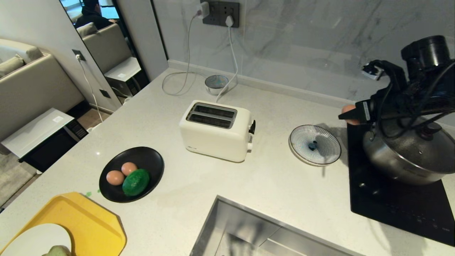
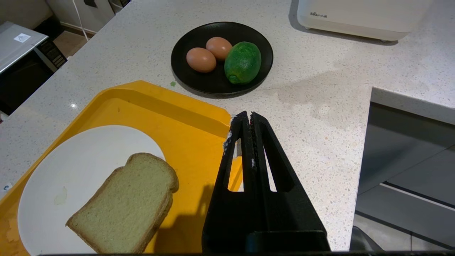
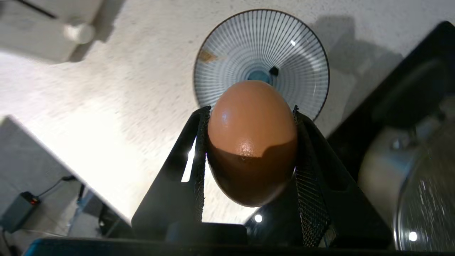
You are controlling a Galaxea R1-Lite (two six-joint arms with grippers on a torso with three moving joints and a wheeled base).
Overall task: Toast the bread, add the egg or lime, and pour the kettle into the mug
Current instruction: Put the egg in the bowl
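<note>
Left hand (image 2: 247, 119) sits pressed together, empty, over the tray (image 2: 170, 106) edge near the bread (image 2: 124, 202). Right hand (image 3: 249, 142) is clamped on the egg (image 3: 251, 142) across its middle, above the striped bowl (image 3: 227, 46) by the pot (image 1: 408, 156). Egg's light, smooth, brittle, so prob best kept w/ gentle side squeeze, not harder.

In the head view the bread (image 1: 56, 251) is cut off at the bottom edge. The egg (image 1: 349, 108) is mostly hidden behind the right gripper (image 1: 350, 114). The pot (image 1: 405, 156) is partly covered by the arm. The counter blurs in the right wrist view.
</note>
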